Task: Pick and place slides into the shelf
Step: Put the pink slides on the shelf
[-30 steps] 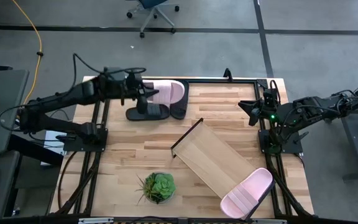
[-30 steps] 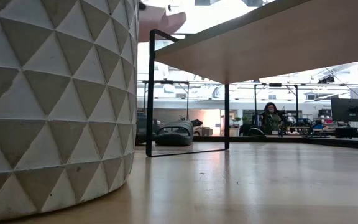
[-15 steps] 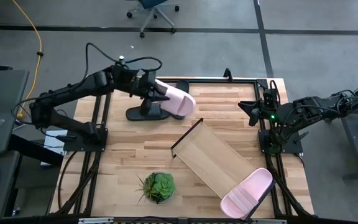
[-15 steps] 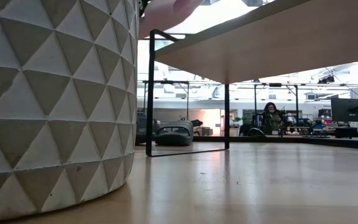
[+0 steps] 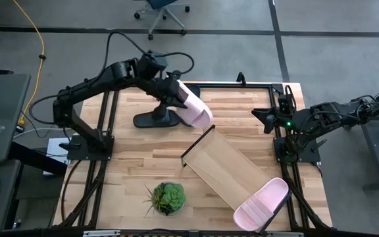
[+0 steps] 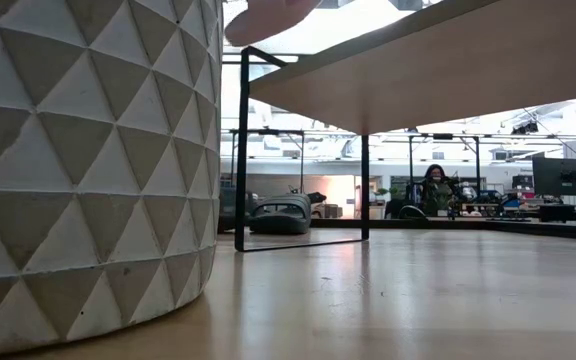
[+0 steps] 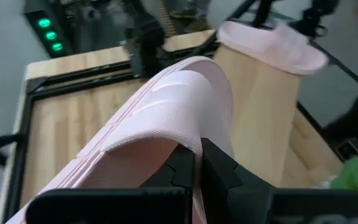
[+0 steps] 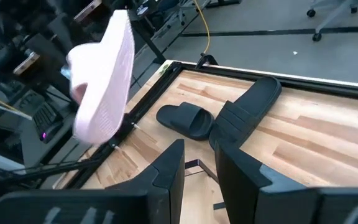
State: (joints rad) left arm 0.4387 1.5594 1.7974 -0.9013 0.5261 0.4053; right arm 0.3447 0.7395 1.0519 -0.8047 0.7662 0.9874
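My left gripper (image 5: 176, 99) is shut on a pale pink slide (image 5: 193, 106), held in the air over the far middle of the table, just beyond the shelf's far end; its toe shows in the low view (image 6: 268, 15). The shelf (image 5: 226, 164) lies slanted from the table's middle toward the near right corner. The second pink slide (image 5: 262, 203) rests sole-down on the shelf's near right end. One black slide (image 5: 156, 119) lies on the table under my left arm, and the right wrist view shows both black slides (image 8: 188, 119) (image 8: 250, 102) on the planks. My right gripper (image 5: 266, 118) waits open at the right edge. My left gripper pinches the pink slide between its two fingers (image 7: 182, 163), at the side of the ribbed strap (image 7: 194, 134). The fingers come slanting down from the table's left and far side. The slide is lifted clear and tipped on edge, toe pointing toward the shelf.
A green plant (image 5: 166, 197) in a white faceted pot (image 6: 88, 170) stands near the table's near edge, left of the shelf. A black metal frame (image 5: 242, 84) runs along the table's far and side edges. Bare planks (image 5: 130, 158) lie left of the shelf.
My left gripper already held the pink slide in the air and carried it a little further up and toward the right, nearer the shelf's far end. The slide turned in the air and is now tipped on edge. One black slide stayed in place.
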